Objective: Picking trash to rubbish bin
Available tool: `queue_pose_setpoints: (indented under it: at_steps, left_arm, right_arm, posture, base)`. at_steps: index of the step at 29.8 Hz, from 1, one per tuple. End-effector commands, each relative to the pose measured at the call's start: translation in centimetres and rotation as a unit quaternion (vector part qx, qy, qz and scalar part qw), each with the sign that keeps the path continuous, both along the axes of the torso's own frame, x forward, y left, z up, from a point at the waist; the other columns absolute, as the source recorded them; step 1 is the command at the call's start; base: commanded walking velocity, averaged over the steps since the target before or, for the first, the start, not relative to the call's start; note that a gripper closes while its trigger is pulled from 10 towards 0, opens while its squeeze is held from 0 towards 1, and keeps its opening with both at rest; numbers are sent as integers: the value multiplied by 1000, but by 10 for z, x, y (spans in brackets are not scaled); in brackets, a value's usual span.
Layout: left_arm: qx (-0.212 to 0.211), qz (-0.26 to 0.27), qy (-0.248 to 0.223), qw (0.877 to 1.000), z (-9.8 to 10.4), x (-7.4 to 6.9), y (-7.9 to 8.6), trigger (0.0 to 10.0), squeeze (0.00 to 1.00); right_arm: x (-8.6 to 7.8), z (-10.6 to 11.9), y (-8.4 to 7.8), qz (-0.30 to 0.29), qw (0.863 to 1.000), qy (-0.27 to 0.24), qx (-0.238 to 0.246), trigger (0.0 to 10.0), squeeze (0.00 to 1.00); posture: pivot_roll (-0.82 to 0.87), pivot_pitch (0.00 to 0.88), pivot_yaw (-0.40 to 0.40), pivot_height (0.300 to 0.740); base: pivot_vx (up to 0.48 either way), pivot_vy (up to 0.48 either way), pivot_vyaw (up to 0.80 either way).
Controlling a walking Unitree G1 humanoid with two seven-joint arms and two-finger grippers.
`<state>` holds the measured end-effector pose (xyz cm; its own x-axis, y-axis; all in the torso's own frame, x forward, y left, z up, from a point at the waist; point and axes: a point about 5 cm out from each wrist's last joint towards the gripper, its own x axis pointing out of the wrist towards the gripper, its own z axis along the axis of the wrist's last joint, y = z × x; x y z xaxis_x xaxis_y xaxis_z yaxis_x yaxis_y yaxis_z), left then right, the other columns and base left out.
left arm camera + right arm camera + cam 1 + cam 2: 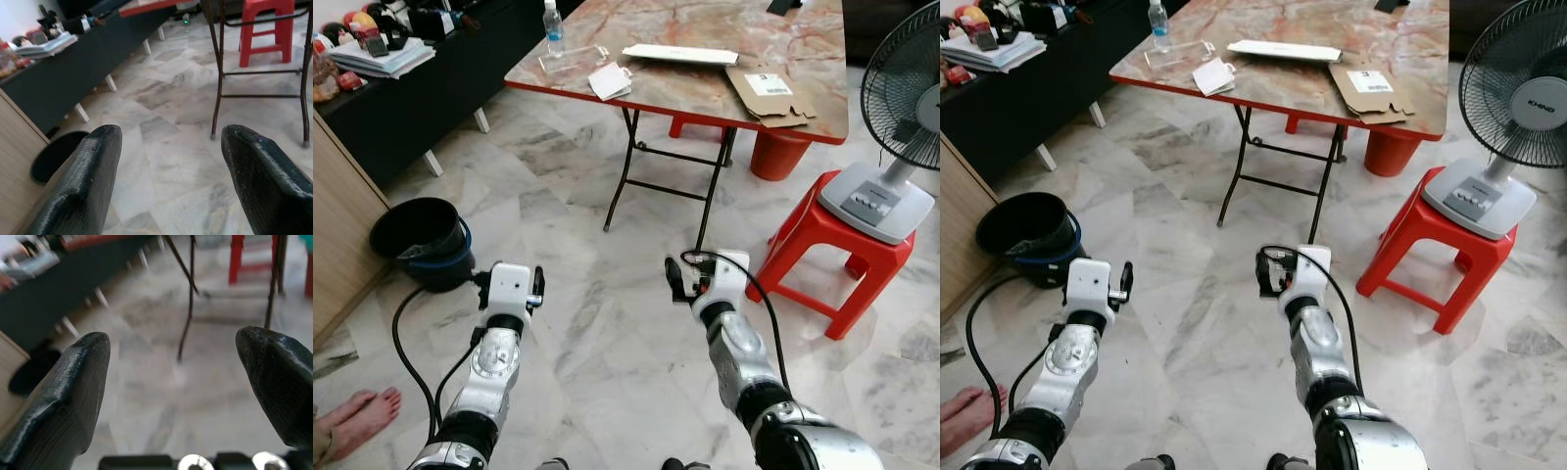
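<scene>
On the marble-top folding table (705, 88) lie a flattened cardboard box (769, 93), a white folded paper (610, 80), a clear plastic wrapper (573, 59), a long white flat pack (680, 54) and a plastic bottle (553, 27). A black bin (421, 240) stands on the floor to my left, by the wooden cabinet. My left gripper (510, 279) hovers over the floor just right of the bin, open and empty (168, 134). My right gripper (698, 277) is held before the table's legs, open with nothing between its fingers (173, 338).
A red stool (827, 245) carrying a fan (901, 127) stands to the right. A second red stool (778, 152) sits under the table. A dark low bench (411, 98) with books runs along the left. A person's bare foot (357, 416) rests at lower left.
</scene>
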<state>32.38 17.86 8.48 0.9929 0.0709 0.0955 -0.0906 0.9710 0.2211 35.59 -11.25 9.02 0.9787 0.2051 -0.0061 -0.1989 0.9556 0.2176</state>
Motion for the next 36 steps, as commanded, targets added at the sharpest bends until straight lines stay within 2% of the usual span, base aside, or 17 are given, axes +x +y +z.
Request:
queue_pose_setpoints:
  at_steps: [1, 5, 8, 17, 25, 32, 36]
  left_arm:
    - [9, 8, -11, 1000, 6, 1, 4, 10000, 0]
    - [22, 6, -49, 999, 23, 5, -1, 10000, 0]
    - [33, 0, -62, 998, 29, 6, -5, 10000, 0]
    - [33, 1, -62, 998, 31, 6, -10, 10000, 0]
    - [38, 8, -64, 997, 35, 6, -6, 10000, 0]
    - [39, 5, -59, 997, 33, 6, -8, 10000, 0]
    - [38, 3, -58, 998, 33, 6, -9, 10000, 0]
  right_arm:
    - [4, 12, 5, 8, 1000, -28, 3, 10000, 0]
    - [10, 29, 9, 18, 998, -66, 5, 10000, 0]
    - [11, 34, 11, 27, 997, -75, 5, 10000, 0]
    - [8, 32, 21, 39, 996, -75, 7, 10000, 0]
    - [7, 30, 29, 52, 996, -69, 1, 10000, 0]
    - [3, 28, 35, 71, 994, -75, -18, 10000, 0]
    - [3, 26, 36, 73, 995, -69, -11, 10000, 0]
  posture:
    - [65, 147, 19, 740]
    - [66, 135, 10, 740]
    - [70, 129, 8, 740]
    - [89, 132, 12, 740]
    - [105, 150, 14, 740]
    - [106, 152, 14, 740]
    - [107, 155, 16, 740]
  base:
    - [334, 0, 0]
    - [379, 0, 0]
    - [412, 0, 0]
    - [424, 0, 0]
    - [435, 0, 0]
    - [436, 0, 0]
    - [436, 0, 0]
